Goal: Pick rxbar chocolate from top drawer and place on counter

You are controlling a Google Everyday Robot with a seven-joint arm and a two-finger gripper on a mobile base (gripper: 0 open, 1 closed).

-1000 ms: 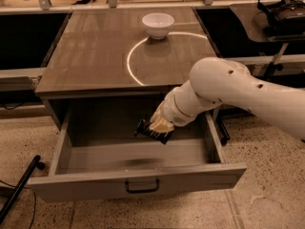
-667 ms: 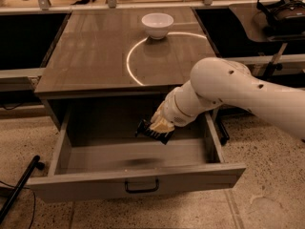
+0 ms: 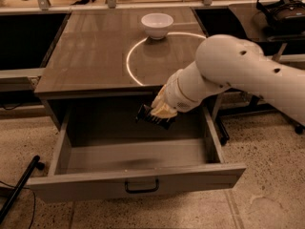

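Observation:
The top drawer [image 3: 138,182] stands pulled open below the counter [image 3: 95,51]. My gripper [image 3: 156,117] hangs over the drawer's back middle, just under the counter's front edge. It is shut on the rxbar chocolate [image 3: 151,119], a dark flat bar that sticks out below the cream fingers [image 3: 162,109]. The bar is held above the drawer floor, and a faint shadow lies on the floor beneath it. The white arm reaches in from the right.
A white bowl [image 3: 157,25] sits at the back of the counter on the bright curved line [image 3: 131,66]. A black pole [image 3: 19,187] lies on the floor at the left. A dark table with a headset [image 3: 281,11] stands at the right.
The arm and gripper have risen a little with the dark bar, away from the drawer floor. The drawer and bowl have not moved.

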